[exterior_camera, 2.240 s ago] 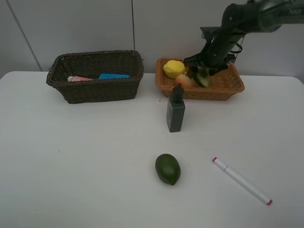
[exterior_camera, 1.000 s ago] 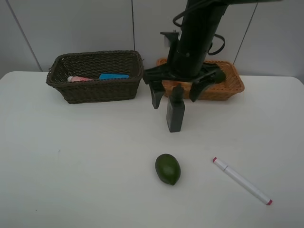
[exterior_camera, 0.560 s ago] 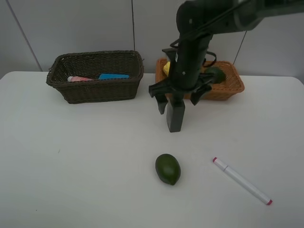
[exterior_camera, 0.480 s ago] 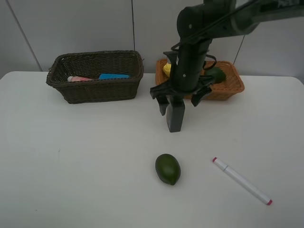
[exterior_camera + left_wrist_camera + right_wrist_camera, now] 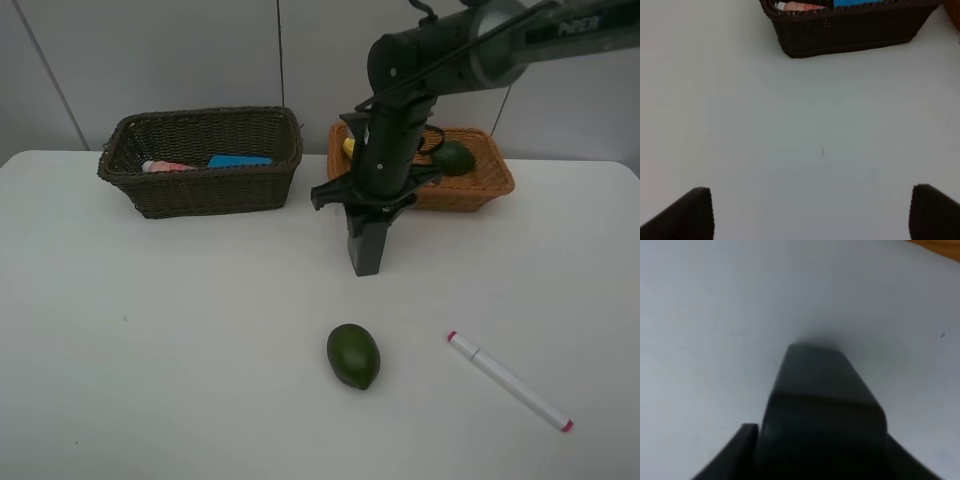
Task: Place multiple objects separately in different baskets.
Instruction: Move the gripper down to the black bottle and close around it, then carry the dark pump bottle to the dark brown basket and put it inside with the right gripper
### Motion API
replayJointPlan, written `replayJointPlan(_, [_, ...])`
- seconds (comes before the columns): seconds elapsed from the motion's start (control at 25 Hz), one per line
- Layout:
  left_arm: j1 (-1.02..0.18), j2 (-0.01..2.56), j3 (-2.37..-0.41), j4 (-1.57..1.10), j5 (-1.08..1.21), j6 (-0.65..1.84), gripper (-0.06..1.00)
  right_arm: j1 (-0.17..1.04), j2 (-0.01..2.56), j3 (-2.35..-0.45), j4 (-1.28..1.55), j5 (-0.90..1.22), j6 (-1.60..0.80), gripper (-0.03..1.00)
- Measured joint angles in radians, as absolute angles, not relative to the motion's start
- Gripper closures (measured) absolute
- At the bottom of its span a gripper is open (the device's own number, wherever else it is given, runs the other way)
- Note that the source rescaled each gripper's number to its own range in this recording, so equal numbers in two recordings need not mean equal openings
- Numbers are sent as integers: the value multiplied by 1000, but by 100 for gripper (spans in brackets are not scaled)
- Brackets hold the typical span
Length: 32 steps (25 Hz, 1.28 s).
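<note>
Right gripper (image 5: 366, 214) comes straight down over the dark grey bottle (image 5: 366, 250), jaws pressed in on both sides of its upper part. In the right wrist view the bottle (image 5: 822, 410) fills the gap, with a finger (image 5: 742, 447) tight against its side. The bottle stands upright on the white table (image 5: 150, 330), just in front of the gap between the two baskets and nearer the orange-tan one. Left gripper (image 5: 812, 215) is spread wide with nothing between its tips and hangs over bare table; it shows only in its own wrist view, with the dark brown basket (image 5: 850, 35) ahead of it. The dark brown basket (image 5: 200, 190) sits at back left and holds the pink bottle (image 5: 165, 166) and a blue eraser (image 5: 240, 160), lying side by side. The orange-tan basket (image 5: 470, 190) sits at back right, partly hidden by the right arm. It holds a lemon (image 5: 348, 146), only its edge visible, and a dark green avocado piece (image 5: 453, 158). The whole avocado (image 5: 353, 355) lies on the table in front of the grey bottle, well apart from it. The white marker (image 5: 510, 381) lies flat and diagonal to the right of the avocado, apart from it, with red at both ends.
</note>
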<state>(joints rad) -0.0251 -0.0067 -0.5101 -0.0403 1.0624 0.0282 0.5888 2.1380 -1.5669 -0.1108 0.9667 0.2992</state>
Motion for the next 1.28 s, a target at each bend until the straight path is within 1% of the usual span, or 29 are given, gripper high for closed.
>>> replayJointPlan(0.2, [-25,-7,-510,-40,1062,28,-5,589,2122,-1566,-114,979,298,66])
replayJointPlan(0.36, [-25,-7,-510,-40,1062,28,-5,590,2044,-1553,-117,995,280,66])
replayJointPlan(0.52, [-25,-7,-510,-40,1062,28,-5,605,1932,-1623,-88,918,208,67])
replayJointPlan(0.64, [-25,-7,-510,-40,1062,28,-5,611,1922,-1716,0,814,148,67])
replayJointPlan(0.8, [-25,-7,-510,-40,1062,28,-5,611,1992,-1812,143,607,48,67])
replayJointPlan(0.96, [-25,-7,-510,-40,1062,28,-5,611,2127,-1870,312,367,-37,67])
replayJointPlan(1.04, [-25,-7,-510,-40,1062,28,-5,611,2203,-1891,366,285,-53,67])
replayJointPlan(1.12, [-25,-7,-510,-40,1062,28,-5,611,2287,-1916,387,228,-61,67])
replayJointPlan(1.28, [-25,-7,-510,-40,1062,28,-5,611,2408,-1970,396,192,-65,66])
